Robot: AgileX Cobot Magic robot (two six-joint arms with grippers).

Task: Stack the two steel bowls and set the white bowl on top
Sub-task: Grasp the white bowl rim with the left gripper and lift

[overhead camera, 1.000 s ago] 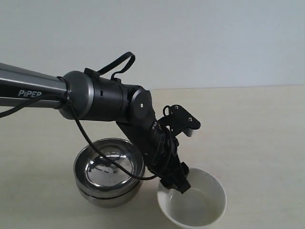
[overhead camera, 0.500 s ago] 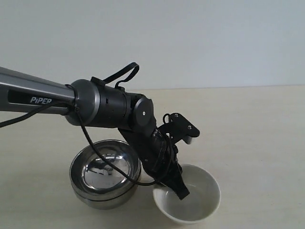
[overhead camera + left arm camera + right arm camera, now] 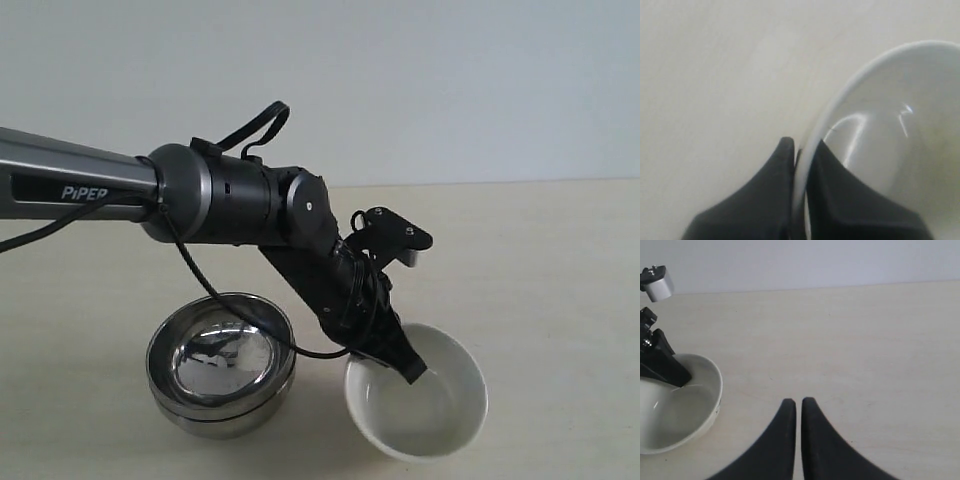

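Observation:
Two steel bowls sit nested one inside the other at the lower left of the exterior view. To their right is the white bowl, also seen as the white bowl and the white bowl. My left gripper is shut on its left rim, one finger inside and one outside, as the left gripper shows close up. The bowl appears lifted slightly and tilted. My right gripper is shut on nothing, hovering over bare table to the right of the white bowl.
The beige table runs back to a pale wall. The left arm reaches from the left edge above the steel bowls, with a black cable looping down beside them.
The left gripper has closed on the white bowl and moved it a little to the right, away from the steel bowls. The stacked steel bowls stay put.

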